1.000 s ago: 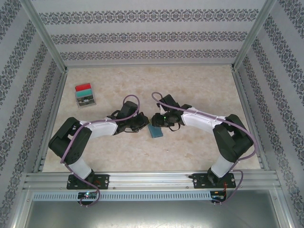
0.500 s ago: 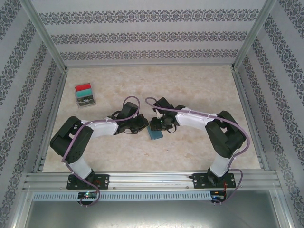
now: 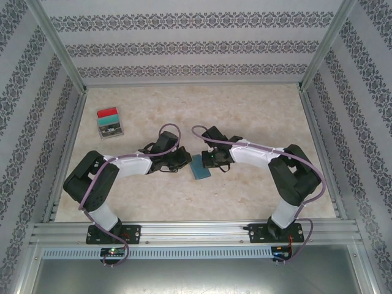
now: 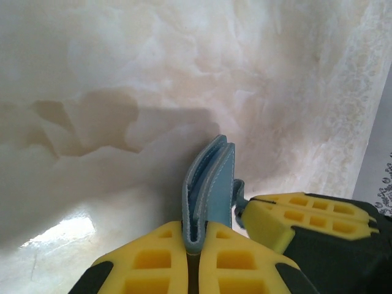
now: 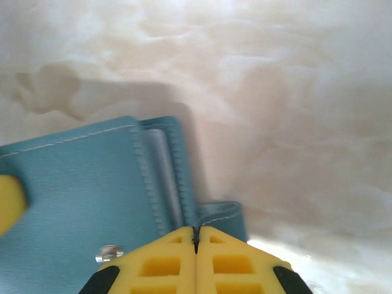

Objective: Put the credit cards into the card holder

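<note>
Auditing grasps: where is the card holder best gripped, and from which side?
Pinch a thin edge across both flat faces, as the left gripper does on the card holder. For the far side, the strap tab sticks out, so come edge-on from the right.

damask-striped walls [image 3: 196, 46] around pale marbled table [image 3: 257, 104] (aluminium-framed)

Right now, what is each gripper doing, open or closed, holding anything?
Left gripper: closed on the card holder's edge.
Right gripper: closed beside its strap; grip cannot be told.
</note>
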`<move>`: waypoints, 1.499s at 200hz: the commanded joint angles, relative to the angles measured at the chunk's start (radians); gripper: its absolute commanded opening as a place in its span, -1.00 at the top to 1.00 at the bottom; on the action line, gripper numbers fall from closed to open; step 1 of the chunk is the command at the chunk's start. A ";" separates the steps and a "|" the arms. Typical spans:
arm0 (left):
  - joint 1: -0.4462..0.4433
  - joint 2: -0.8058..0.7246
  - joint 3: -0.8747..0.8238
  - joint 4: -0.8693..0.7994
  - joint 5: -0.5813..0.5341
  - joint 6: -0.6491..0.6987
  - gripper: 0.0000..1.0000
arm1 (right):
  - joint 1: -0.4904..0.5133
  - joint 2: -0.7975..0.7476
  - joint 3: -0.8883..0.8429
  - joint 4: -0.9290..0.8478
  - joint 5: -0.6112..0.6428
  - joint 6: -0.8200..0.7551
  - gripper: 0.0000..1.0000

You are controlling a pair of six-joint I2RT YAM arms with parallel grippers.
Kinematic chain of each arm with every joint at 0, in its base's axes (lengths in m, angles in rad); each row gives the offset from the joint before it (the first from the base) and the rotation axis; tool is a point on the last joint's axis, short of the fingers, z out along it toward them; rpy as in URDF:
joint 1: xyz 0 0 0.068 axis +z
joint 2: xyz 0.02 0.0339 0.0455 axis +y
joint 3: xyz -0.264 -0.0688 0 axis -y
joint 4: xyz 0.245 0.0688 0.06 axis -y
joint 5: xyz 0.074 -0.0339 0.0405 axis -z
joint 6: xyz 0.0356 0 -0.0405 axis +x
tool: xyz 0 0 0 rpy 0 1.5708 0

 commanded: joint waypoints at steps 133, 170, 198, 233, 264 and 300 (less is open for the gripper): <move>0.021 0.047 0.126 -0.289 0.013 0.258 0.46 | 0.038 0.004 -0.080 -0.135 0.259 -0.092 0.53; 0.023 -0.006 0.115 -0.282 -0.004 0.252 0.18 | 0.050 -0.052 -0.081 -0.118 0.308 -0.056 0.49; 0.042 -0.114 0.097 -0.312 -0.083 0.249 -0.03 | 0.010 -0.183 -0.073 -0.053 0.194 -0.028 0.27; 0.114 -0.265 0.158 -0.479 -0.245 0.326 -0.20 | -0.034 -0.309 -0.051 -0.001 0.101 -0.022 0.04; 0.270 -0.379 0.235 -0.638 -0.376 0.435 -0.54 | -0.076 -0.329 -0.028 0.033 -0.003 -0.003 -0.08; 0.575 -0.388 0.330 -0.691 -0.282 0.541 -0.99 | -0.076 -0.306 -0.025 0.100 -0.090 0.051 -0.14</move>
